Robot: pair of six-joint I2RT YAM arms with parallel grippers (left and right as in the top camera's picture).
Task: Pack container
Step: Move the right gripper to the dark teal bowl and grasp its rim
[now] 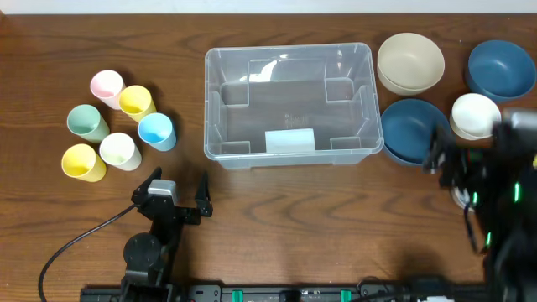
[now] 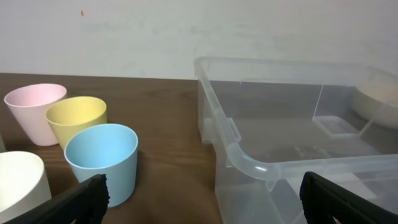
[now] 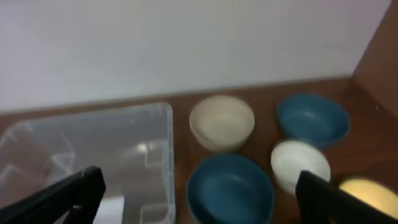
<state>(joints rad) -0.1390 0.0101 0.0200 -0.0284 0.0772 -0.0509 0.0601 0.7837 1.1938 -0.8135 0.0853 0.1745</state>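
Note:
The clear plastic container (image 1: 289,158) stands empty at the middle back of the table, a pale label on its floor. My left gripper (image 1: 179,178) is open just in front of its front-left corner. In the left wrist view that gripper (image 2: 205,202) has the container's corner (image 2: 249,163) to the right and a light blue cup (image 2: 102,158) to the left, with nothing between the fingers. My right gripper (image 1: 468,144) hovers open over the bowls on the right. Seen from the right wrist, the gripper (image 3: 199,199) frames a dark blue bowl (image 3: 230,186) and the container's wall (image 3: 168,143).
Several pastel cups stand in a cluster at the left, among them pink (image 1: 107,86), yellow (image 1: 136,102), green (image 1: 86,122) and white (image 1: 118,150). At the right are a beige bowl (image 1: 410,63), two dark blue bowls (image 1: 501,69) (image 1: 411,130) and a white bowl (image 1: 475,113).

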